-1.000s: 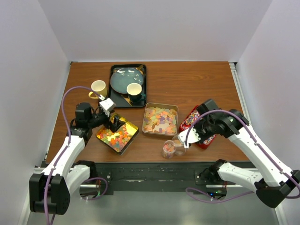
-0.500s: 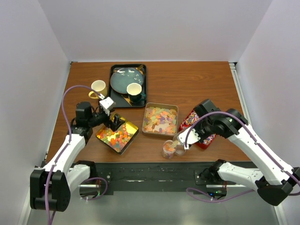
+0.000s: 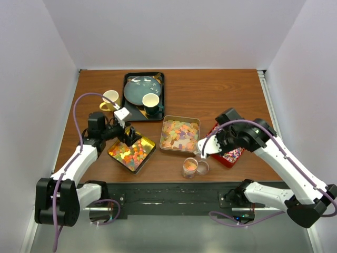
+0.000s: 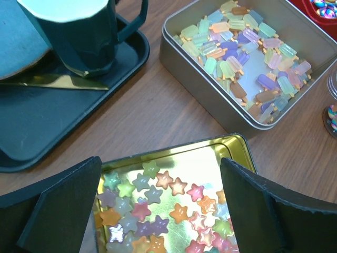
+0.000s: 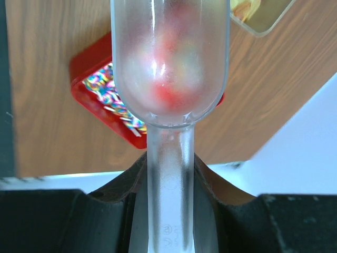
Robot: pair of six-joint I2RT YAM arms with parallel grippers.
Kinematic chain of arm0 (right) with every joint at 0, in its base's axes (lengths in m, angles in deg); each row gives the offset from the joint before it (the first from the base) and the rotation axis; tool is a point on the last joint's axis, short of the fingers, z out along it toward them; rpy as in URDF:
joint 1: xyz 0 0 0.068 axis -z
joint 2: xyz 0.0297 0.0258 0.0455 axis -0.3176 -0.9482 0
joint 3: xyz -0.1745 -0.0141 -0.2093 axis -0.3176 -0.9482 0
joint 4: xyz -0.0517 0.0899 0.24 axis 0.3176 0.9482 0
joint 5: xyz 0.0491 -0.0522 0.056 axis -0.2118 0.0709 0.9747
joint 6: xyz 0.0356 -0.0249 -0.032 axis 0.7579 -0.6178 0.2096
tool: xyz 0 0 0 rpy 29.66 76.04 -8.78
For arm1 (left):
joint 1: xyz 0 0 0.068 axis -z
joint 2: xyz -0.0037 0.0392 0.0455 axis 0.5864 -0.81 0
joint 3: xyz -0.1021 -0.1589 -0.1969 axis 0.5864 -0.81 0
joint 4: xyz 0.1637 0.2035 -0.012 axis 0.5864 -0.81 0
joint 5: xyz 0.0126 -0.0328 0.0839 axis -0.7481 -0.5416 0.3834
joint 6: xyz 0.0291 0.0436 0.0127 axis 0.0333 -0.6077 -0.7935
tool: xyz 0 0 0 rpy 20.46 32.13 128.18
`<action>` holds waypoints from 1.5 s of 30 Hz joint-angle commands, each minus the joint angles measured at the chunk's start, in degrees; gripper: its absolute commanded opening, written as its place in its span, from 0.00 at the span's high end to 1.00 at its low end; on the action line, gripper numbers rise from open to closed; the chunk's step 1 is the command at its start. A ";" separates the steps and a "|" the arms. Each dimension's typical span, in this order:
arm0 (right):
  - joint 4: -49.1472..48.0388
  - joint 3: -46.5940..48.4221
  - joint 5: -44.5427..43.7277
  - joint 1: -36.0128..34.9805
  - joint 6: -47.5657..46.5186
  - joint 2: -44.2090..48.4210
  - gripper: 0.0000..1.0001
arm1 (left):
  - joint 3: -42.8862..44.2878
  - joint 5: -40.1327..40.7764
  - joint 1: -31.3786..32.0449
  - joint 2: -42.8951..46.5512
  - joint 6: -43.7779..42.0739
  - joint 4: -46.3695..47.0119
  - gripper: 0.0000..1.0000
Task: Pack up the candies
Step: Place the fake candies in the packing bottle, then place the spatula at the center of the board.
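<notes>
**Top view with wrist insets.** The left gripper (image 4: 160,179) hangs with jaws spread wide over the square gold metal tin (image 4: 239,145). It straddles the glossy star-shaped candies (image 4: 168,205) inside, apparently ready to pinch some. At 3 o'clock from this tin sits the square silver metal tin (image 4: 200,100) of pastel popsicle-shaped candies (image 4: 247,58). Further toward 3 o'clock lies the red tray (image 5: 87,68) of striped wrapped candies (image 5: 105,89). The right gripper (image 5: 168,184) is pressed tight on the handle of 1 clear plastic scoop (image 5: 169,68). The scoop is held empty above the tray's edge. The small clear jar (image 3: 189,167), at 6 o'clock from the silver tin, shows some candies inside and is the likely destination.
</notes>
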 commanded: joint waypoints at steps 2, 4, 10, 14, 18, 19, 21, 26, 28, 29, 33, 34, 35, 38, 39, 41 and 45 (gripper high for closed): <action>-8.28 -1.42 3.87 9.30 23.97 0.33 1.00 | 6.47 -0.37 0.16 0.86 -4.11 -5.39 0.00; -16.42 -2.83 4.50 13.01 31.09 -1.16 1.00 | 8.92 0.25 0.25 0.52 -6.58 -11.52 0.00; -37.52 -3.37 3.98 27.51 45.59 -12.65 1.00 | 14.55 1.13 0.95 -1.42 -13.61 -24.90 0.00; -48.62 -3.28 4.59 37.35 52.38 -22.07 1.00 | 14.83 0.08 4.37 -2.21 -19.40 -27.11 0.00; -55.13 -1.70 3.98 42.99 55.20 -30.33 1.00 | 14.29 -1.94 9.29 -2.56 -26.78 -28.52 0.00; -55.41 -1.09 3.63 44.91 55.55 -31.65 1.00 | 14.56 -2.03 11.65 -3.00 -28.10 -29.22 0.00; -54.80 1.81 3.97 46.68 56.25 -35.35 1.00 | 15.61 -2.65 13.52 -4.57 -30.75 -30.10 0.00; -54.18 4.98 4.42 49.06 53.97 -40.71 1.00 | 17.28 -2.92 18.44 -10.03 -29.01 -30.64 0.00; -53.75 4.72 4.15 49.50 53.53 -41.68 0.99 | 16.76 -1.52 21.50 -11.09 -27.68 -27.57 0.00; -53.48 4.37 4.24 49.68 53.53 -41.95 0.93 | 16.32 -1.25 22.65 -11.09 -26.20 -26.25 0.00; -51.55 2.87 5.38 50.12 52.92 -42.65 0.69 | 11.42 -1.33 26.44 -9.78 -21.62 -15.64 0.00; -51.02 3.05 5.30 50.21 53.00 -42.83 0.65 | 10.00 -0.37 27.75 -9.42 -20.39 -12.99 0.00; -50.76 2.87 5.21 50.38 53.18 -42.74 0.59 | 8.51 0.33 28.37 -8.98 -17.51 -10.27 0.00; -51.45 2.70 4.07 51.08 54.67 -41.78 0.42 | 3.67 6.74 31.53 -7.66 -11.01 -0.25 0.00; -51.28 2.78 4.41 51.35 55.63 -41.25 0.41 | 1.31 7.80 32.32 -6.79 -9.32 4.30 0.00; -50.23 3.75 6.16 51.79 55.90 -39.23 0.37 | -0.72 8.77 33.29 -5.91 -6.07 7.67 0.00; -45.41 3.32 15.90 51.79 54.42 -34.31 0.31 | -4.85 10.35 34.79 -4.77 -0.62 15.48 0.00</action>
